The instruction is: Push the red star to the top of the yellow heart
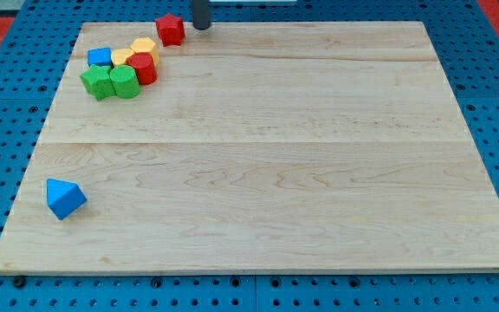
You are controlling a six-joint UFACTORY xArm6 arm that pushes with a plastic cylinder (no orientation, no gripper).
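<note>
The red star point(171, 29) lies near the board's top edge, left of centre. My tip point(201, 27) stands just to the star's right, a small gap apart. Two yellow blocks sit in a cluster below and left of the star, one point(144, 47) close under it and one point(122, 57) further left. I cannot tell which of them is the heart. The star is up and right of both, not touching them.
The cluster also holds a blue block point(100, 57), a red cylinder point(143, 68), a green star point(98, 82) and a second green block point(124, 81). A blue triangle block point(65, 198) lies alone at the lower left. The wooden board point(319, 173) rests on a blue pegboard.
</note>
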